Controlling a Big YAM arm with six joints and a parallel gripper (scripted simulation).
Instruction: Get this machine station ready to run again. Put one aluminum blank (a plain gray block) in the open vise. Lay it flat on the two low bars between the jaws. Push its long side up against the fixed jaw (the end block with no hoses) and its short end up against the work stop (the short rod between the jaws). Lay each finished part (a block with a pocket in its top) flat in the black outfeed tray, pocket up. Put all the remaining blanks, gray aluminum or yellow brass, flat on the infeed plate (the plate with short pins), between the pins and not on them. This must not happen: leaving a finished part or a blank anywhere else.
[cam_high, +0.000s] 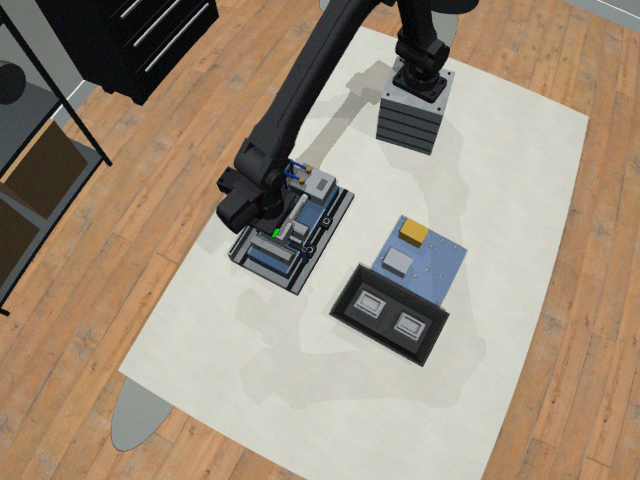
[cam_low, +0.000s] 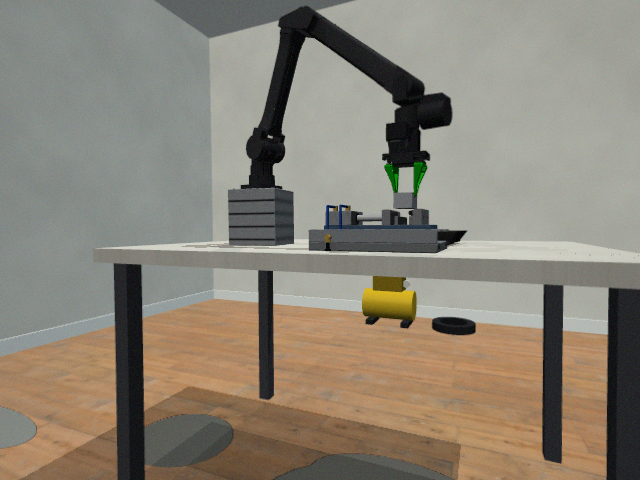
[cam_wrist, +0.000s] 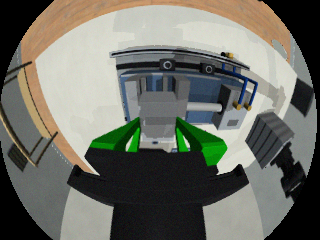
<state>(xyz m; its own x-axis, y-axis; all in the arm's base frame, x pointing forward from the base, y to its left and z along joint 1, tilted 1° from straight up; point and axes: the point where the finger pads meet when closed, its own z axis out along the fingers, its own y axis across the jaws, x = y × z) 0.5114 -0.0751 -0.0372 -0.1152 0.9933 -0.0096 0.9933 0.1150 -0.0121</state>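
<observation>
Three views, top first:
Top / arm: matte black six-joint arm (cam_high: 305, 87) reaches from a ribbed gray pedestal (cam_high: 408, 126) over the gray-and-blue machine vise (cam_high: 330, 211); wrist hides most of the gap between the jaws.
Top / hose end: light gray block w/ blue hoses (cam_high: 315, 183), smooth steel rod beside it.
Top / infeed: pale blue pinned infeed plate (cam_high: 439, 258) carries a yellow brass blank (cam_high: 413, 231) and a plain gray aluminum blank (cam_high: 397, 261), both flat, apart from each other.
Top / outfeed: black slope-walled outfeed tray (cam_high: 345, 299) holds two gray pocketed finished parts (cam_high: 370, 303), pockets up, side by side, not touching.
Exterior / gripper: green-fingered parallel gripper (cam_low: 404, 192) points straight down, fingers roughly half spread and clamped on a second plain gray aluminum block (cam_low: 404, 200).
Exterior / block: square-edged, level, hanging just above the vise, over the gap by the end block w/o hoses (cam_low: 419, 215); not seated.
Exterior / table: white-topped table (cam_low: 516, 258) on dark legs.
Wrist / grip: green fingers flank the gray block on both long faces; vise bed blue below, hoses to the right.
</observation>
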